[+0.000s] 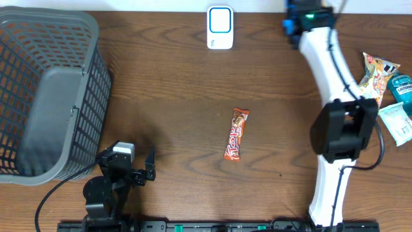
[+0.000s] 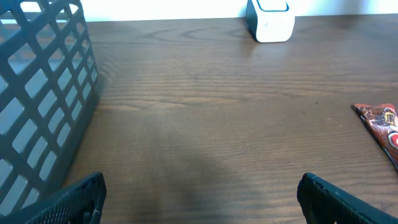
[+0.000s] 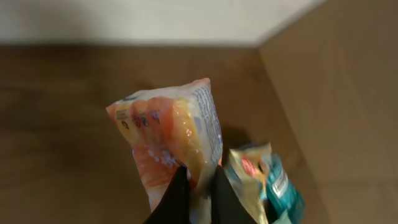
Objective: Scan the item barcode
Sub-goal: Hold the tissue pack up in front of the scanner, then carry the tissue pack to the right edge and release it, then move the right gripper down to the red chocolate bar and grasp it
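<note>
Nearest, the left hand (image 2: 200,198) waits released beside the mesh basket (image 1: 45,90), its jaws wide over bare counter (image 1: 180,77). A chocolate bar (image 1: 236,133) lies mid-counter. To the right, the right hand (image 3: 198,180) is clenched on the edge of an orange snack pouch (image 3: 168,130), probably so its print can face the white scanner (image 1: 220,27) at the far edge.

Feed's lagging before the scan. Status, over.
Left gripper open, empty, by basket. Right gripper shut on orange pouch. Scanner at far edge; candy bar mid-table, off that line.
</note>
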Tool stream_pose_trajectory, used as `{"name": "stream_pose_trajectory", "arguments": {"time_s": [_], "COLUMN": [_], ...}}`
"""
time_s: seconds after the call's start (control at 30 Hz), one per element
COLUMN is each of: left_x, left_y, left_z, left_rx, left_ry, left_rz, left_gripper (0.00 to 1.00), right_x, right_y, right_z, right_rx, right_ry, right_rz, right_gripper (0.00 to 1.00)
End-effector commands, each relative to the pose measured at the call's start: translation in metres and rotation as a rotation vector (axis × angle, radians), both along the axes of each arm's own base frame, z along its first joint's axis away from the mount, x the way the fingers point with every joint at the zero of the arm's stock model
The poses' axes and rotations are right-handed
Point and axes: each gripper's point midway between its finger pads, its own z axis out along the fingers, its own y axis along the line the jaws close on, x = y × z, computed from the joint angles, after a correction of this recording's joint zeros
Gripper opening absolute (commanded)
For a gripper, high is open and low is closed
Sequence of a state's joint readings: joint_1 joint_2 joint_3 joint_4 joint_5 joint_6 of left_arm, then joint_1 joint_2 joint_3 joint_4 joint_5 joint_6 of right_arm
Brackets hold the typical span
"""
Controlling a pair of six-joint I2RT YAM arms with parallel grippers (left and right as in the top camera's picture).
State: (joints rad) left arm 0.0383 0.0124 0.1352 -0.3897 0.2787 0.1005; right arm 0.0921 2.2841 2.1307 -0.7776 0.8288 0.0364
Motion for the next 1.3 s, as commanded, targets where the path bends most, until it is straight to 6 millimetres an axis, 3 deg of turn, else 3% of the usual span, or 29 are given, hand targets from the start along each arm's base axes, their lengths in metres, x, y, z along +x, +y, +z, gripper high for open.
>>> {"name": "stream_pose_trajectory", "arguments": {"time_s": [0.0, 0.13, 0.2, 0.27, 0.33, 0.37, 0.47, 0.6, 0.67, 0.73, 0.87, 0.97, 1.1, 1.2, 1.27], "left_x": [-0.002, -0.002, -0.002, -0.002, -0.002, -0.002, -0.002, -0.002, -0.002, -0.002, -0.002, -0.002, -0.002, -0.002, -0.002], "left_y": [0.001, 0.001, 0.001, 0.001, 0.001, 0.001, 0.001, 0.001, 0.001, 0.001, 0.001, 0.001, 0.001, 0.001, 0.001], "left_z": [-0.011, -0.011, -0.011, -0.011, -0.011, -0.011, -0.011, -0.011, -0.011, -0.011, -0.011, -0.011, -0.011, -0.011, -0.011], "left_rx": [-0.008, -0.008, -0.008, -0.008, -0.008, -0.008, -0.008, -0.008, -0.008, -0.008, -0.008, -0.008, -0.008, -0.008, -0.008], "left_ry": [0.034, 0.034, 0.034, 0.034, 0.034, 0.034, 0.034, 0.034, 0.035, 0.034, 0.034, 0.034, 0.034, 0.034, 0.034], "left_rz": [0.009, 0.009, 0.009, 0.009, 0.009, 0.009, 0.009, 0.008, 0.009, 0.009, 0.009, 0.009, 0.009, 0.009, 0.009], "left_gripper": [0.98, 0.98, 0.98, 0.98, 0.98, 0.98, 0.98, 0.98, 0.98, 0.98, 0.98, 0.98, 0.97, 0.98, 0.98], "right_x": [-0.011, -0.029, -0.035, -0.040, -0.042, -0.041, -0.035, -0.023, -0.027, -0.042, -0.093, -0.123, -0.161, -0.192, -0.210], "right_y": [-0.040, -0.082, -0.098, -0.110, -0.113, -0.112, -0.095, -0.043, 0.000, 0.046, 0.141, 0.199, 0.263, 0.288, 0.292], "right_z": [-0.051, -0.056, -0.057, -0.057, -0.052, -0.047, -0.024, 0.017, 0.037, 0.050, 0.062, 0.059, 0.038, 0.015, 0.001], "right_rx": [0.042, 0.068, 0.067, 0.069, 0.069, 0.072, 0.116, 0.285, 0.421, 0.578, 0.909, 1.043, 1.117, 1.042, 0.974], "right_ry": [0.073, 0.072, 0.078, 0.085, 0.078, 0.067, 0.001, -0.089, -0.090, -0.059, 0.065, 0.168, 0.340, 0.475, 0.546], "right_rz": [-0.104, -0.217, -0.247, -0.271, -0.276, -0.272, -0.236, -0.073, 0.055, 0.163, 0.264, 0.269, 0.292, 0.317, 0.303], "right_gripper": [0.01, 0.01, 0.09, 0.40, 0.86, 0.99, 0.99, 0.99, 0.99, 0.99, 0.99, 0.99, 0.99, 0.99, 0.99]}}
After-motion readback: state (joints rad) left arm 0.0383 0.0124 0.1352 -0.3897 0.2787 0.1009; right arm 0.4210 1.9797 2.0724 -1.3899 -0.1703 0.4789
